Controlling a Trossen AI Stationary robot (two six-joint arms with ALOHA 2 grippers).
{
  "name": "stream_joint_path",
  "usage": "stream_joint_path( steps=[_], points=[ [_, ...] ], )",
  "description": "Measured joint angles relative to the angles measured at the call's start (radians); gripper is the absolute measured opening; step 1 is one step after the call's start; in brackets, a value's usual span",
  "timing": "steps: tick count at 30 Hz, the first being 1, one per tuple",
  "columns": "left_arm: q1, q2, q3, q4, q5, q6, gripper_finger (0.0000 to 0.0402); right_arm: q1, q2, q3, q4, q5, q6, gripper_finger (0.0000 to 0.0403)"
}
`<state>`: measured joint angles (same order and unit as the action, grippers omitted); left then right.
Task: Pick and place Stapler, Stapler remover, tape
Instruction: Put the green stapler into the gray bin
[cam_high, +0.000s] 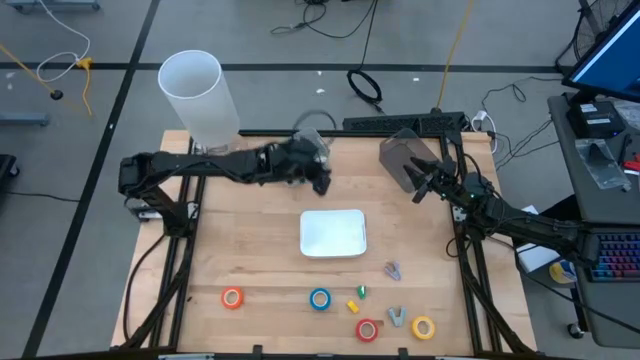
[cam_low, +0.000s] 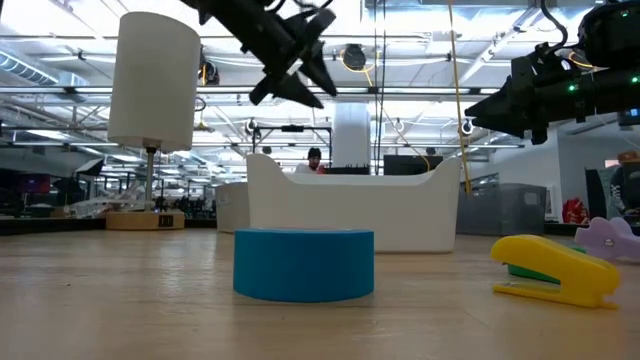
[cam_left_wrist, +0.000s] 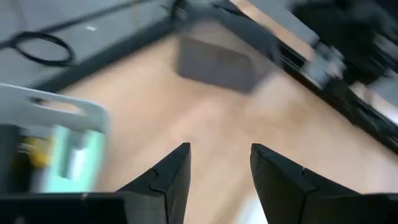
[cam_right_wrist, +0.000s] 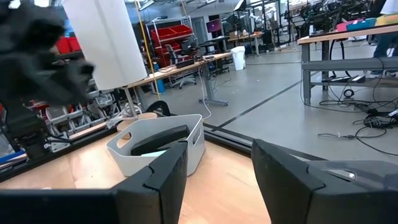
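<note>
Tape lies nearest us along the worktop's front edge: the orange roll (cam_high: 232, 297), blue roll (cam_high: 320, 298), red roll (cam_high: 367, 329) and yellow roll (cam_high: 423, 327) rest flat, well apart. Among them sit the small yellow stapler (cam_high: 353, 305) and two pale staple removers (cam_high: 397, 317) (cam_high: 393, 270), all untouched. We judge this row to be the pick zone, with the white tray (cam_high: 333, 233) at mid-worktop the likely drop point; nothing shows in it from above. Farther back, the left gripper (cam_high: 318, 178) hovers high behind the tray, jaws parted and holding nothing. The right gripper (cam_high: 428, 185) waits at the far right beside a grey bin (cam_high: 402, 160), jaws likewise apart and empty. The wooden worktop (cam_high: 250, 260) is pale; a white cylinder (cam_high: 200, 100) stands at its far left corner, and a workshop with benches lies beyond.
</note>
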<state>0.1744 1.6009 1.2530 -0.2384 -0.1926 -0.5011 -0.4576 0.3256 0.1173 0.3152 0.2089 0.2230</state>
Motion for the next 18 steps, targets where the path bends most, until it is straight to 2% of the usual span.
stream_joint_path(
  steps=[9,18],
  points=[
    [-0.2,0.009,0.0,0.015,-0.018,-0.01,0.0156,0.0,0.0,0.0,0.002,0.0,0.0,0.0171],
    [-0.261,0.01,0.0,0.031,-0.021,-0.028,0.0156,0.0,0.0,0.0,0.005,0.0,0.0,0.0171]
  ],
)
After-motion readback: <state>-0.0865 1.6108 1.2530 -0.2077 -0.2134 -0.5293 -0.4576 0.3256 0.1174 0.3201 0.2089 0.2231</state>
